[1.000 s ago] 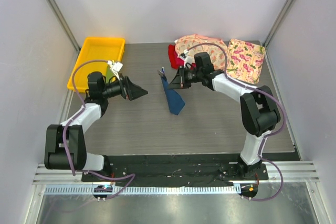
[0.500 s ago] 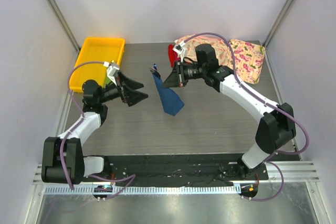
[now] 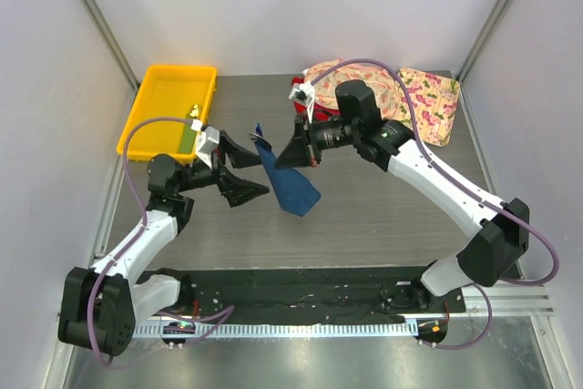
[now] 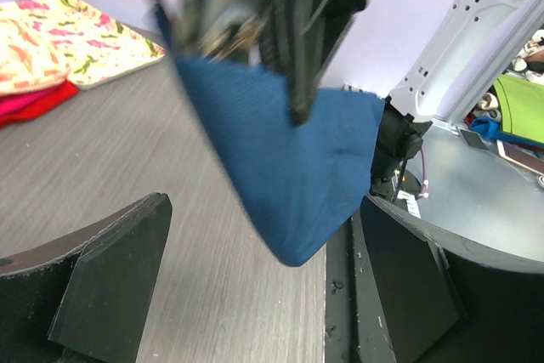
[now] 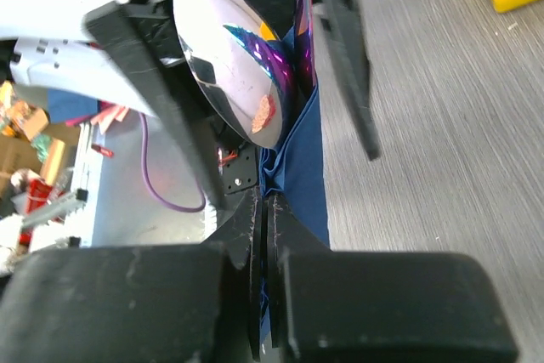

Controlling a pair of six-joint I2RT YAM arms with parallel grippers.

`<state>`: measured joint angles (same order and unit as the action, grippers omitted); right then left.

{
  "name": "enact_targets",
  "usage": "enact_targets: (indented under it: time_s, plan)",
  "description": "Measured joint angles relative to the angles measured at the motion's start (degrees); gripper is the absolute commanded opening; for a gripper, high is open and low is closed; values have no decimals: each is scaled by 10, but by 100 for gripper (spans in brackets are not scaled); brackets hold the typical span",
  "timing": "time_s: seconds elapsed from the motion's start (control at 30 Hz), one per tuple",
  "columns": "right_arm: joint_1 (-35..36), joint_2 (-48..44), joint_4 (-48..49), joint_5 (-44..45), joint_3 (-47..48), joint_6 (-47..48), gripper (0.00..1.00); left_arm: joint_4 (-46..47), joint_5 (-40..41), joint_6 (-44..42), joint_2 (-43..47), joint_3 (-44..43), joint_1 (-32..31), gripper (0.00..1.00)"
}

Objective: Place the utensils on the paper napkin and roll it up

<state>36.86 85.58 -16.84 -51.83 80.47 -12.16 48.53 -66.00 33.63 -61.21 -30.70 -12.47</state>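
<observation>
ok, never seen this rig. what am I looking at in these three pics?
Two white robot arms, each ending in a two-finger gripper, stand at the near edge of a grey table. One picture looks down from above; the other two come from cameras on the wrists. The right gripper is shut on a dark navy paper napkin, held up, with a silver metal spoon poking out. The left gripper is open, facing it. On the table: a yellow plastic tray, pink floral cloths, a red cloth.

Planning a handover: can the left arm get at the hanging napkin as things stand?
Probably yes: the left gripper is open and faces the napkin, nothing between them, while the right gripper holds it up.
</observation>
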Motion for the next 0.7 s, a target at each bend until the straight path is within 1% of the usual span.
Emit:
enact_targets:
  time_s: [0.13, 0.37, 0.47, 0.5, 0.53, 0.57, 0.63, 0.7]
  plan:
    - [14, -17, -16, 0, 0, 28, 1, -3, 3, 2, 0, 8, -8, 100]
    - [43, -26, -34, 1, 0, 65, 1, -4, 17, 10, 12, 8, -45, 99]
    - [51, -26, -45, 2, 0, 75, 1, -4, 20, 19, 26, 8, -55, 93]
    - [52, -26, -47, 3, 1, 77, 1, -4, 21, 21, 29, 8, -57, 87]
    - [55, -26, -49, 3, 1, 79, 1, -3, 21, 22, 31, 8, -59, 84]
    - [55, -26, -51, 4, 1, 80, 1, -3, 20, 24, 32, 8, -60, 79]
    - [56, -26, -54, 5, 3, 82, 1, -3, 20, 29, 32, 8, -63, 73]
    - [57, -26, -55, 5, 6, 83, 1, -3, 20, 35, 32, 8, -66, 65]
